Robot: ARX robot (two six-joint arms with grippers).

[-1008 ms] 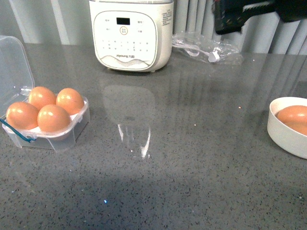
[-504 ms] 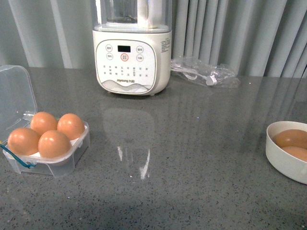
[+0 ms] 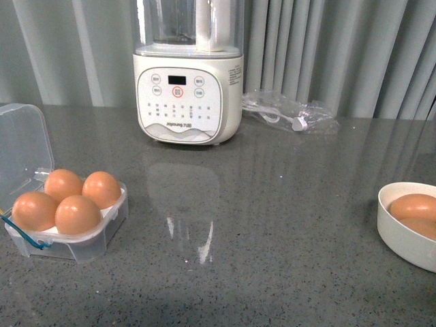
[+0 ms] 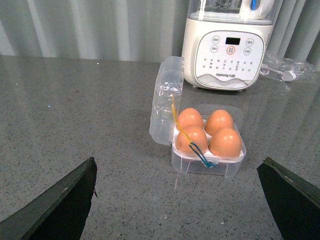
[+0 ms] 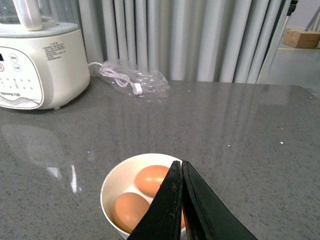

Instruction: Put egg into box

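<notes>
Your right end effector (image 5: 181, 165) is clenched, its two dark flat fingers (image 5: 167, 200) pressed together with nothing between them, and it hangs just above one round white bowl (image 5: 106, 195) that holds three eggs (image 5: 150, 180). Your left end effector (image 4: 178, 161) is released, its two dark fingers spread wide and gripping nothing. Straight ahead of it, near but apart, sits the one box (image 4: 207, 167), and each of its four cells is filled by one more egg, so there are seven in all. They look alike, so you cannot tell which is the task's own. The lid (image 4: 165, 105) stands open on the side of the box away from the right end effector, and one thin blue-yellow cord (image 4: 192, 145) drapes across the eggs nearest that lid. Beyond the box stands one cream-white blender (image 4: 227, 50) with a button panel and a clear jar on top. Beyond the bowl lies one crumpled clear bag (image 5: 132, 80) with a white cable inside. Everything rests on a grey speckled tabletop (image 3: 272, 238), glossy enough to mirror the blender. Pale grey pleated curtains (image 3: 327, 48) close off the room behind. The eggs are smooth and orange-brown, and the box is clear, rounded plastic.
</notes>
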